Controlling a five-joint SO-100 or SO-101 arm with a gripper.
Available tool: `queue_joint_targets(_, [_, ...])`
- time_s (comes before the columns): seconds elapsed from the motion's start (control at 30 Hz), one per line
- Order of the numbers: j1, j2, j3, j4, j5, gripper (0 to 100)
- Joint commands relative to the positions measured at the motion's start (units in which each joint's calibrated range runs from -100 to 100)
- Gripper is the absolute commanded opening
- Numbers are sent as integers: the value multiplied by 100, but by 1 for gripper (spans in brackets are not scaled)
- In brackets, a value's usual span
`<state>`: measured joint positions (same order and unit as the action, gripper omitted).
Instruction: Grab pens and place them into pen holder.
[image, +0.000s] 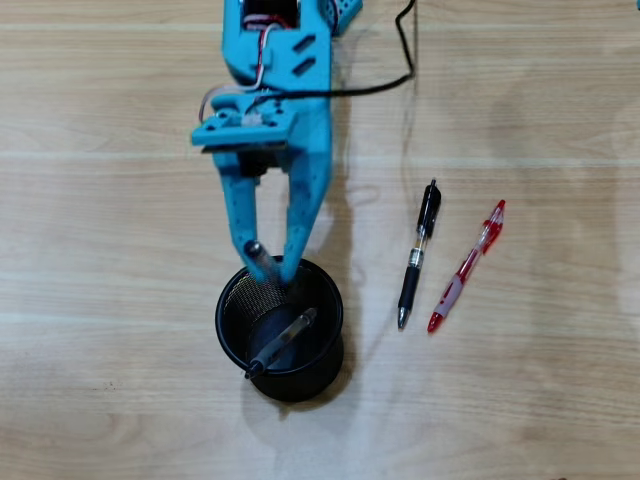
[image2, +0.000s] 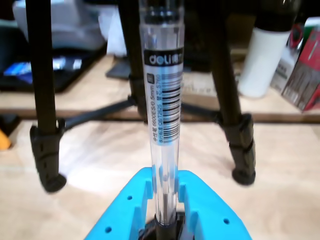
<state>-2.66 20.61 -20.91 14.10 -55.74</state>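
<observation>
My blue gripper (image: 268, 262) is shut on a clear pen (image: 258, 255) and holds it nearly upright over the far rim of the black mesh pen holder (image: 228, 305). In the wrist view the clear pen (image2: 164, 100), with a barcode label, stands between the blue jaws of the gripper (image2: 165, 200), its dark lower end down between them. A second clear pen (image: 285, 340) leans inside the holder. A black pen (image: 419, 255) and a red pen (image: 467, 267) lie side by side on the wooden table, right of the holder.
A black cable (image: 405, 60) runs across the table at the top right of the overhead view. In the wrist view black tripod legs (image2: 42, 125) stand ahead on the table, with a white bottle (image2: 262, 55) behind them.
</observation>
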Motion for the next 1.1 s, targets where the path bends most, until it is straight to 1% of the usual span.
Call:
queue_joint_targets(0.0, [80,219,67,-1208,4,2])
queue_joint_targets(0.03, [80,354,112,-1457,4,2])
queue_joint_targets(0.1, [80,455,175,-1561,4,2])
queue_joint_targets(0.37, [44,530,328,-1518,-1,3])
queue_joint_targets(0.43, [26,530,365,-1518,-1,7])
queue_joint_targets(0.47, [7,530,392,-1518,-1,13])
queue_joint_targets(0.77, [-265,119,437,-1492,39,11])
queue_joint_targets(0.9, [-437,-360,428,-769,39,11])
queue_joint_targets(1.07, [-692,-1015,410,686,9,11])
